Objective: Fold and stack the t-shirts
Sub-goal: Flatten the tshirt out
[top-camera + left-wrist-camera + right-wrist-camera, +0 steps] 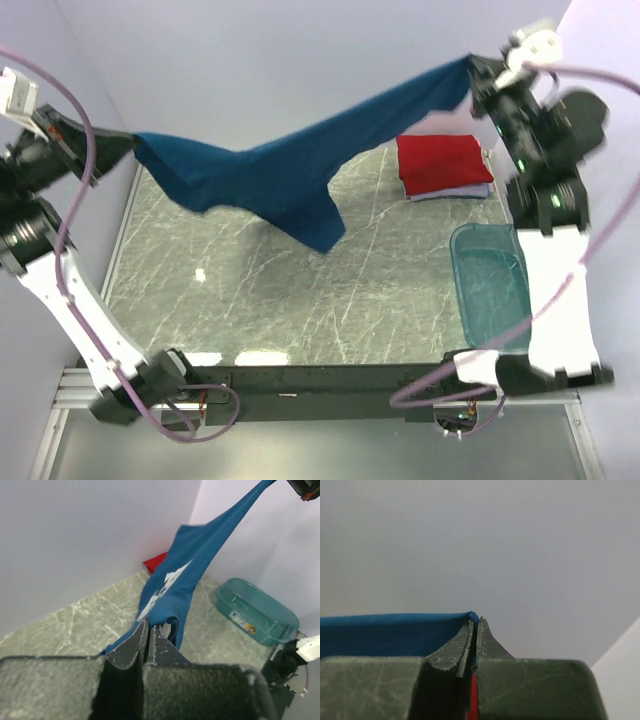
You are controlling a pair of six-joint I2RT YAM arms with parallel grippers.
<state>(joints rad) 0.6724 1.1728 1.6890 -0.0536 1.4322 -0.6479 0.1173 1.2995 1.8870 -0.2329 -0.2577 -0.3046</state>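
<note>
dark blue t-shirt (290,175) hangs stretched between both grippers, white print showing.

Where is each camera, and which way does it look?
Top camera: above and behind, looking down on the table; left arm and right arm show, stretching the blue t-shirt.
Left wrist camera: on the left arm, looking past the left gripper along the shirt to the teal tub.
Right wrist camera: on the right arm, looking past the right gripper at a bare wall.
Shared: all see the blue shirt; top and left wrist see the red t-shirt and tub.
</note>
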